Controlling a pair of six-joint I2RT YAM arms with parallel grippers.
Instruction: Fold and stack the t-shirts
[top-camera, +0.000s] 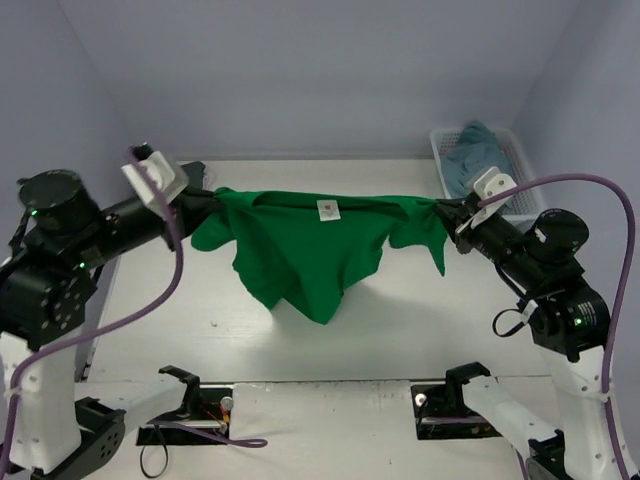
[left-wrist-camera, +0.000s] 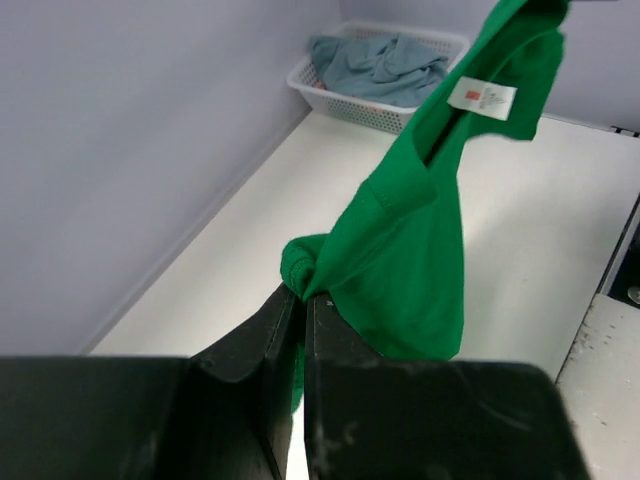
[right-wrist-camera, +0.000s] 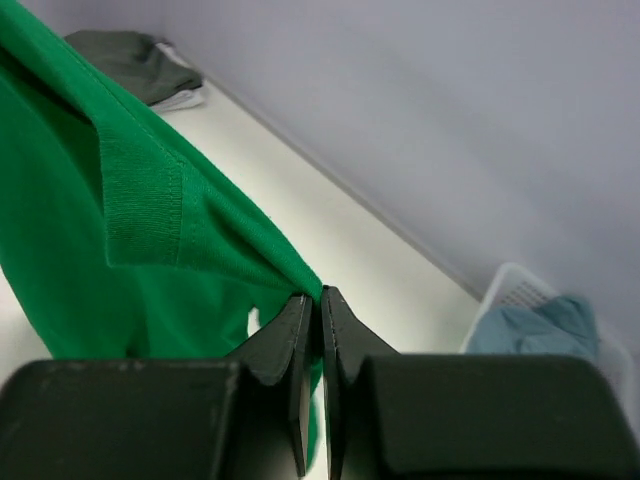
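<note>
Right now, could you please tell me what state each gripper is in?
Left gripper: closed, holding one end of the green t-shirt.
Right gripper: closed, holding the other end of the same shirt.

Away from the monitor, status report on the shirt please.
Left gripper, right gripper: both shut on green t-shirt. Shirt strung between them, sagging over table. Teal shirt in basket, well aside.

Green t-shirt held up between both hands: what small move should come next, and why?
Probably lower both hands together so the green t-shirt spreads flat on the table. The left hand and right hand are shut on its opposite ends, the top edge is stretched between them, and the body hangs bunched, so it cannot be folded yet.
</note>
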